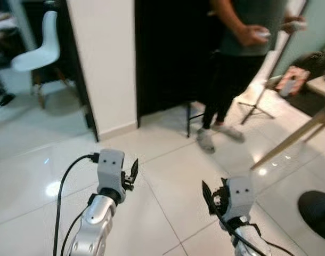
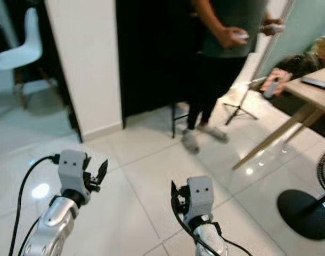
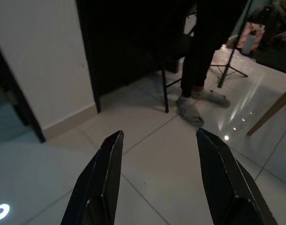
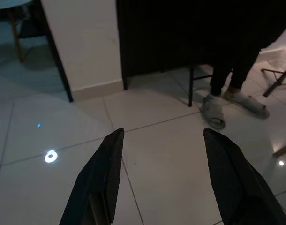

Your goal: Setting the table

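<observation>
Above a glossy white tiled floor (image 1: 162,176), the left gripper (image 3: 159,180) and right gripper (image 4: 164,180) hang forward with fingers spread and empty, seemingly in transit, while the wooden table (image 2: 311,88) to be set stands off to the right, beyond a standing person (image 1: 232,69).

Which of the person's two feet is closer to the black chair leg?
The foot nearer the robot, toe pointing toward it, sits just beside the chair leg. The other foot lies farther toward the tripod.
</observation>
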Motion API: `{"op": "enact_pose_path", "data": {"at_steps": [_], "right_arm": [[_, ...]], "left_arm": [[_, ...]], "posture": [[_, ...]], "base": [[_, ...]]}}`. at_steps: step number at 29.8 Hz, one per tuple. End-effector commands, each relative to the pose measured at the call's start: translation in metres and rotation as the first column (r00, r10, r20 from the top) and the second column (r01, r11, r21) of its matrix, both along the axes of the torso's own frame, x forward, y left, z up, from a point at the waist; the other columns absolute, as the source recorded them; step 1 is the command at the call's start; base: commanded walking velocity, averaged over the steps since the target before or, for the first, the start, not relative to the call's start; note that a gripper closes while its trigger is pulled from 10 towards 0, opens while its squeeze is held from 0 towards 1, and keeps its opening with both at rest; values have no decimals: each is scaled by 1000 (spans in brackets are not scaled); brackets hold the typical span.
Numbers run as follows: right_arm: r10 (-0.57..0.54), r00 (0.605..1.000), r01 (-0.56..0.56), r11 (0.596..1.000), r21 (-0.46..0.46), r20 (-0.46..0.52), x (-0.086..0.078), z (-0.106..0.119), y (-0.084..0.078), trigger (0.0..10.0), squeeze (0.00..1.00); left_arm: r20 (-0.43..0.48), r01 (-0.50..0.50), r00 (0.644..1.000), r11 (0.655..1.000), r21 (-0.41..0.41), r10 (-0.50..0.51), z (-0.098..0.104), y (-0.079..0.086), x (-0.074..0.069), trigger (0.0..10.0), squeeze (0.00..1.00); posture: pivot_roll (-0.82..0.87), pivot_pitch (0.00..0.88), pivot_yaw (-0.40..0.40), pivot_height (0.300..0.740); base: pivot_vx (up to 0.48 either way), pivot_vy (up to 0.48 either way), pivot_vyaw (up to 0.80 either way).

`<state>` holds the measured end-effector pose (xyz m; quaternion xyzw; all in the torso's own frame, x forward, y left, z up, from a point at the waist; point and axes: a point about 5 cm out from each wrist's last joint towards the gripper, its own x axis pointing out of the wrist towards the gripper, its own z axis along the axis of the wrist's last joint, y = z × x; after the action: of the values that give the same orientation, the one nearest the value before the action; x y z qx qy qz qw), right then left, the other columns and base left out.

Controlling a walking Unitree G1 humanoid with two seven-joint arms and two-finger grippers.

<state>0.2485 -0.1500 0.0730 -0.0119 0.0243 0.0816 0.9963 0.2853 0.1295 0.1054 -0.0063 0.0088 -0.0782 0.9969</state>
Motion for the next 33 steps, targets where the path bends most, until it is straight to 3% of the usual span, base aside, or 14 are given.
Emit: {"op": "enact_pose_path", "data": {"at_steps": [1, 33], "right_arm": [[5, 1000, -5, 1000, 5, -17, -2, -3, 3, 10000, 0], [7, 1000, -7, 1000, 4, -17, 0, -4, 3, 10000, 0]], "left_arm": [[-30, -13, 999, 1000, 4, 13, -6, 4, -2, 10000, 0], [-32, -13, 999, 1000, -2, 13, -6, 4, 1, 10000, 0]], "posture": [[-152, 0, 79, 740], [-145, 0, 80, 740]], "base": [[480, 0, -775], [480, 0, -775]]}}
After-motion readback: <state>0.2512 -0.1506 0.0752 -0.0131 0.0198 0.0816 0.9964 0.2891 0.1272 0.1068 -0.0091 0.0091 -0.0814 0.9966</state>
